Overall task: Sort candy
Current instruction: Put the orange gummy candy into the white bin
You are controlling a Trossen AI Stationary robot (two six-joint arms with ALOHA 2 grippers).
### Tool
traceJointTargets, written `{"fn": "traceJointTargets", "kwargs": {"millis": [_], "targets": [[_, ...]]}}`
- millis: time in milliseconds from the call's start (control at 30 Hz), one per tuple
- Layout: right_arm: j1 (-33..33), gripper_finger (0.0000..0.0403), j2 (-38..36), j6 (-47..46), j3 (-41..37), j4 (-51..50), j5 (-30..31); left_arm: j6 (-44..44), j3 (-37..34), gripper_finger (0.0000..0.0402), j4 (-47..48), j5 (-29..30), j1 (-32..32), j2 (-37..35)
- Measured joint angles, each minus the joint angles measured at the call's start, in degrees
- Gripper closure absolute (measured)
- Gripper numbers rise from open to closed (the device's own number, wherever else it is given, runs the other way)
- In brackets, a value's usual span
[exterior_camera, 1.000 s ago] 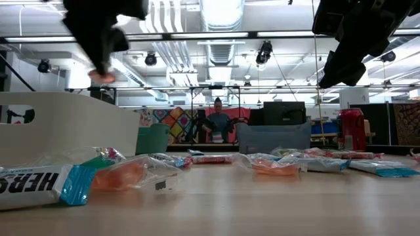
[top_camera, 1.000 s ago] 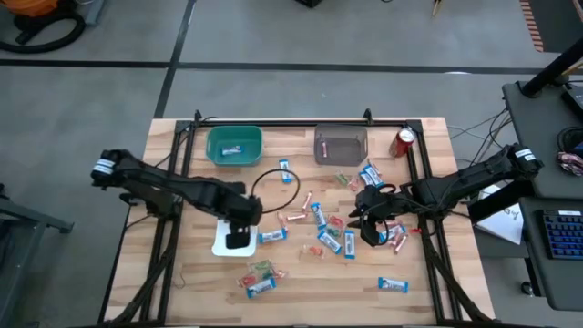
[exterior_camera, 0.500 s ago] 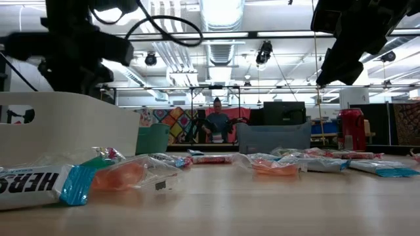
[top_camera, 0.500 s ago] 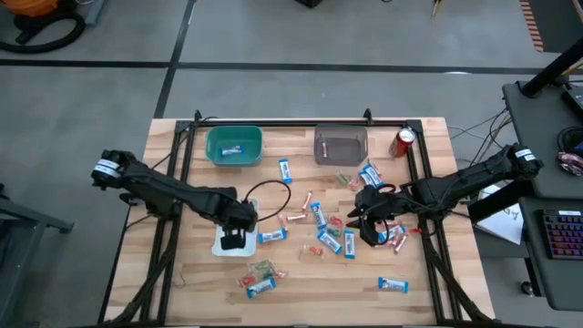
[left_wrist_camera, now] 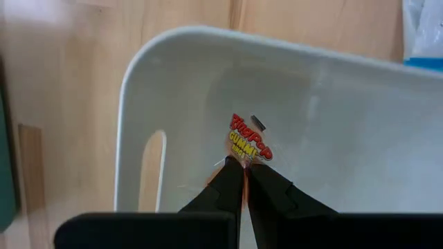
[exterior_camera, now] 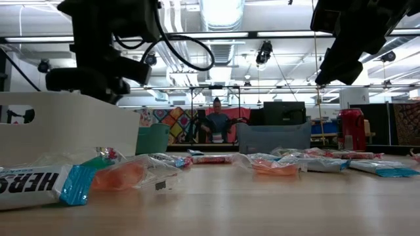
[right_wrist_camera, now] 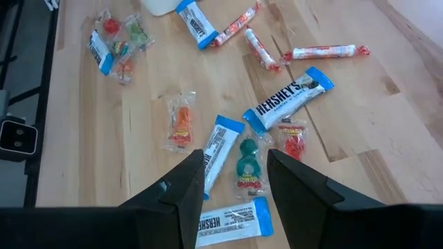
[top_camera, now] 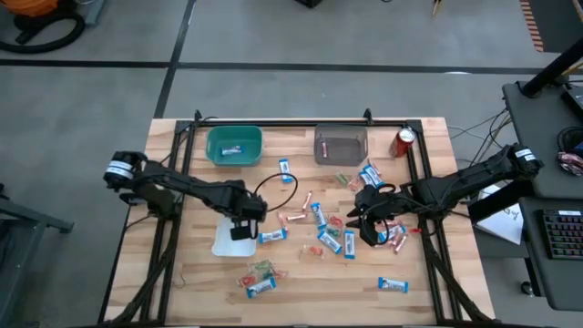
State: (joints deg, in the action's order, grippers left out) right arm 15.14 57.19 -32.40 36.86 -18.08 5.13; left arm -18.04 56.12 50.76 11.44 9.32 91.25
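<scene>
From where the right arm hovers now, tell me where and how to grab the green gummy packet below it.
Grip the green gummy packet across its narrow width, at the middle, coming straight down. It lies flat on the table and the open right tool hangs above it. A blue-and-white bar lies close on one side and a red gummy packet on the other, so the fingers have little room.

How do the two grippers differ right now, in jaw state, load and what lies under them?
The left gripper is shut on a small red-and-yellow gummy packet; the right gripper is open and holds nothing.
The left gripper is over the white plastic tray; the right gripper hangs over loose candy on the wooden table, with a green gummy packet between its fingers in the wrist view.
Both are dark two-finger grippers pointing down at the table.
</scene>
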Motion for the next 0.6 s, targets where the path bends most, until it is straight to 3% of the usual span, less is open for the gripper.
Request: {"fn": "traceJointTargets", "kwargs": {"millis": [600], "targets": [[0.0, 0.0252, 0.0, -0.15, -0.33, 0.06, -0.01, -0.92, -0.02, 0.0393, -3.92, 0.0, -0.13, 2.24]]}}
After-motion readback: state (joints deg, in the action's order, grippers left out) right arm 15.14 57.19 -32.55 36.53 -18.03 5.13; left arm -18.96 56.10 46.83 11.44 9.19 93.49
